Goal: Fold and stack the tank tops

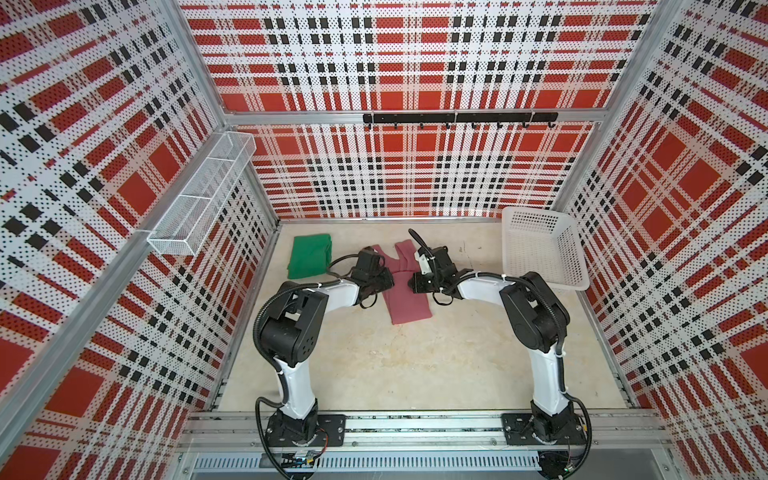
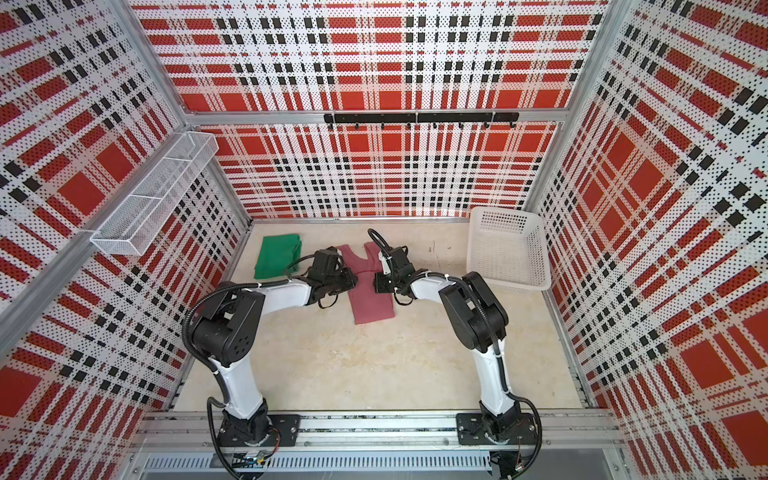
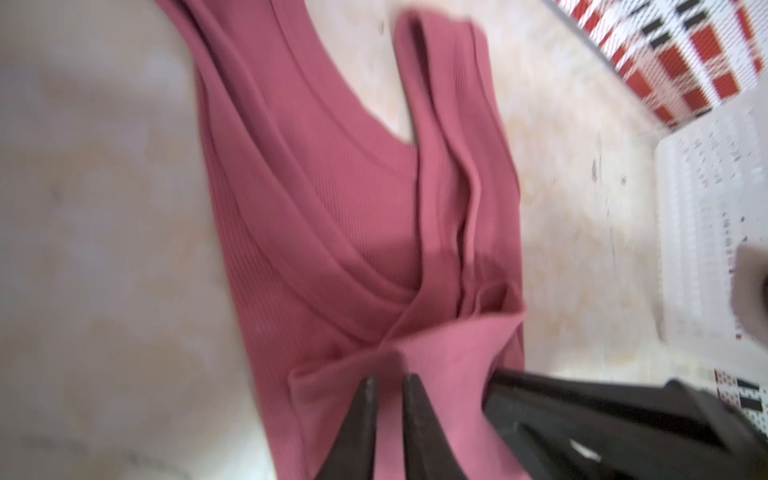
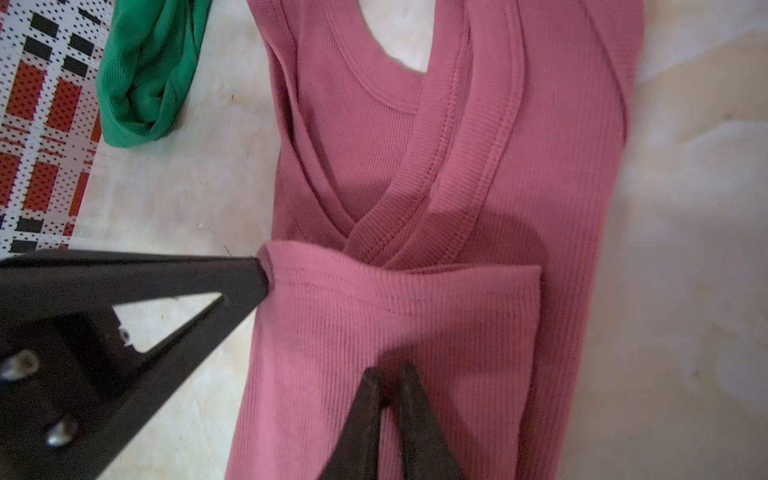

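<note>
okay, pink tank top (image 1: 409, 307) lies lengthwise on the table (image 1: 415, 365), well apart from the white basket (image 1: 540, 249), out on the basket's left-arm side. green tank top (image 1: 309, 255) sits folded farther from the basket again, beyond the pink one and not touching it. left wrist camera: my left gripper (image 3: 390, 380) is pinched nearly together on a doubled-over flap of the pink cloth. right wrist camera: right gripper (image 4: 391, 372) is nipped onto that same flap, cloth bunched between its tips. in both top views the two grippers face each other over the pink top's middle, the right one nearer the basket.
</note>
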